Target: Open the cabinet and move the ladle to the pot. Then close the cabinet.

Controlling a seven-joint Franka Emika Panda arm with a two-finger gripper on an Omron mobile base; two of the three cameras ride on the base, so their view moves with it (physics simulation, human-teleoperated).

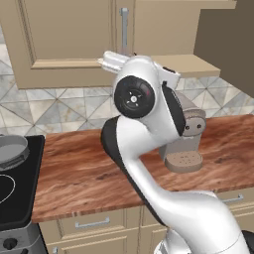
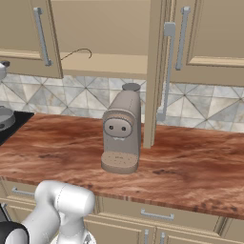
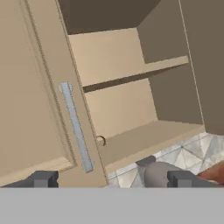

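Note:
The tan cabinet (image 2: 105, 28) has its right door (image 2: 155, 71) swung wide open, edge-on in the right base view. Its left door (image 3: 39, 109) is shut, with a long silver handle (image 3: 76, 127). On the bottom shelf lies the ladle (image 2: 76, 51); only its thin curved dark handle shows, peeking past the shut door's edge (image 3: 101, 140) in the hand view. My gripper (image 3: 113, 180) is open and holds nothing, in front of and above the level of the shelf, apart from the ladle. The grey pot (image 1: 12, 151) sits on the stove at the far left.
A tall grey coffee machine (image 2: 121, 133) stands on the wooden counter (image 2: 190, 167) under the open cabinet. A second wall cabinet (image 2: 209, 38) hangs to the right. The black stove (image 1: 20, 188) borders the counter's left end. Low drawers (image 2: 157, 214) run below.

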